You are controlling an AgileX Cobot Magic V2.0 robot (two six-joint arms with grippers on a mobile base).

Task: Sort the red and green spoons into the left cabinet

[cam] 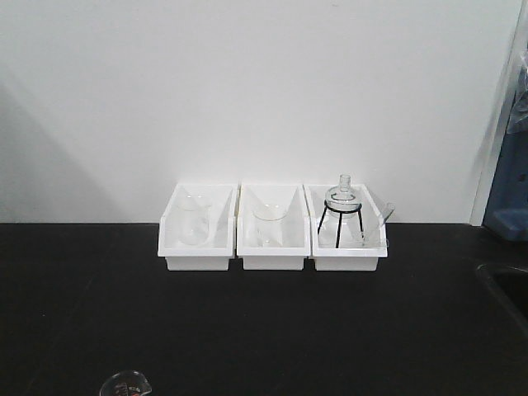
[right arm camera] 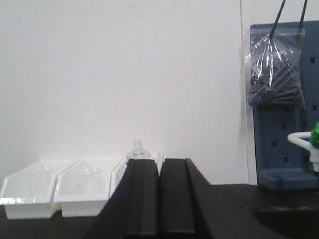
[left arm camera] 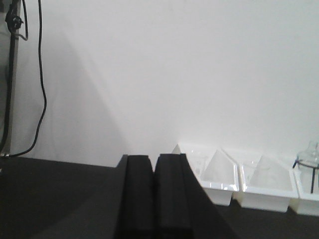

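The red and green spoons and the left cabinet are out of view in all three views. In the left wrist view my left gripper (left arm camera: pixel 154 158) is shut, its two black fingers pressed together with nothing between them, hovering over the black bench. My right gripper (right arm camera: pixel 159 162) in the right wrist view is shut the same way and holds nothing. Neither gripper appears in the front view.
Three white bins stand against the wall on the black bench (cam: pixel 247 330): left (cam: pixel 196 262), middle (cam: pixel 273 262), right (cam: pixel 349 262), each holding clear glassware. A flask on a black tripod (cam: pixel 341 206) sits in the right bin. A blue pegboard (right arm camera: pixel 279 149) with a hanging bag (right arm camera: pixel 275 69) stands at right.
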